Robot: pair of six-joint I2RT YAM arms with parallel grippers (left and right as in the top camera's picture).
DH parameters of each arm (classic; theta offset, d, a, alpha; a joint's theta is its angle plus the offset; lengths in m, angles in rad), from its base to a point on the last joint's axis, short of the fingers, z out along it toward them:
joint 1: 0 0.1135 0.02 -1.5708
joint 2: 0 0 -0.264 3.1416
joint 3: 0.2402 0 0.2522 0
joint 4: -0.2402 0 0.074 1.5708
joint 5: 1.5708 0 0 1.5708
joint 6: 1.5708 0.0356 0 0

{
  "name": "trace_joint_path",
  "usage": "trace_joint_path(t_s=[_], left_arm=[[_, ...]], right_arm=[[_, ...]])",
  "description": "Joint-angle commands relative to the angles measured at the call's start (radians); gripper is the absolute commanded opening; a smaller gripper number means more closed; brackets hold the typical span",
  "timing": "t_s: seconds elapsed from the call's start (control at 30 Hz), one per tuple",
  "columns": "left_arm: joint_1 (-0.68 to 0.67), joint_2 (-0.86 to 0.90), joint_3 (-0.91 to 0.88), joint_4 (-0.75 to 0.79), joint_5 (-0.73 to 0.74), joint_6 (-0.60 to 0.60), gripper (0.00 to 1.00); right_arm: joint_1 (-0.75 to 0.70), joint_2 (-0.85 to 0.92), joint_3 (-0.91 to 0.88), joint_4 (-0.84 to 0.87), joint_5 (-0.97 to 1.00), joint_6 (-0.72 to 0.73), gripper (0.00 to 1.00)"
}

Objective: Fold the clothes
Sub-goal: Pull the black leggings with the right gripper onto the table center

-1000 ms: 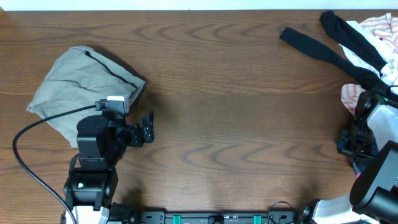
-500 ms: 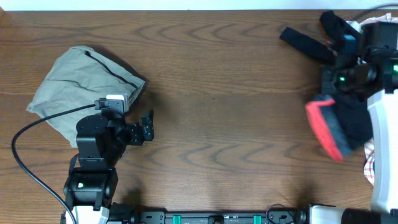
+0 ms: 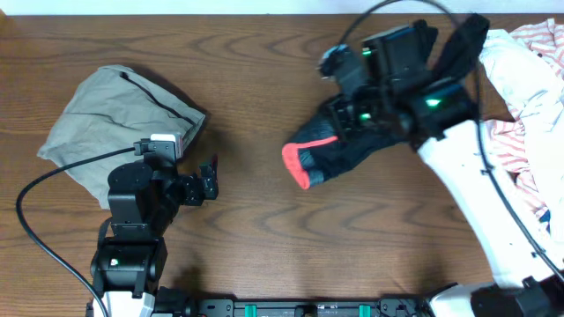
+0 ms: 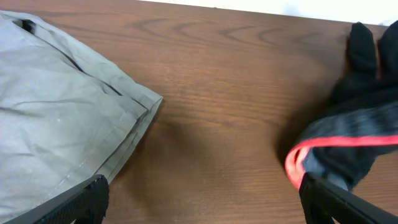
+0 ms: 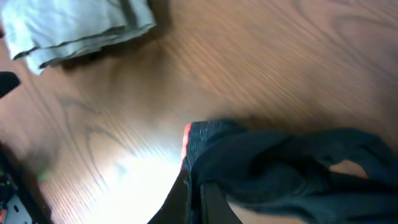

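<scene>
R gripper (image 5: 194,198): clenched on the leggings (image 3: 344,150), fingers pinched tight w/ black fabric bunched over them. In overhead view the bundle sits just right of table centre, approx 2 o'clock from the middle. Grey waistband (image 3: 310,160) w/ red edge points toward 8 o'clock. A black leg (image 3: 460,42) trails off toward 1 o'clock, under my R arm, up to the far edge. Can't tell if the waistband touches the table (image 3: 264,238) or hangs just above it.

R wrist view: leggings (image 5: 280,174) fill the lower right, red edge at the fabric's left end, wood above.

L gripper (image 3: 208,179): released, jaws wide apart, nothing between them, well above the wood at approx 8 o'clock from centre. L wrist view: leggings (image 4: 348,149) at 3 o'clock, well apart from my L fingers.

Khaki-grey drawstring garment (image 3: 119,119) lies at 10 o'clock, crumpled, just beside my L arm, well apart from the leggings. White & red-striped garments (image 3: 529,88) are piled at the 2–3 o'clock edge, beside my R arm.
</scene>
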State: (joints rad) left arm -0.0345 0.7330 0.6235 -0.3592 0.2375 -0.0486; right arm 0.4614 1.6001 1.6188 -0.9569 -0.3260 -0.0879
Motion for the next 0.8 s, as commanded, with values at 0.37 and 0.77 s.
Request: trace_joint_path(t_s=[0.37,0.77], left_arm=[[-0.002,-0.002,0.02,0.002,0.013,-0.002,0.98],[-0.003,0.0,0.02,-0.021,0.071,-0.017,0.98]], right_arm=[[0.09,0.255,0.005,0.575,0.166,-0.002,0.34],[0.056,0.351,0.005,0.569,0.286,0.095,0.99]])
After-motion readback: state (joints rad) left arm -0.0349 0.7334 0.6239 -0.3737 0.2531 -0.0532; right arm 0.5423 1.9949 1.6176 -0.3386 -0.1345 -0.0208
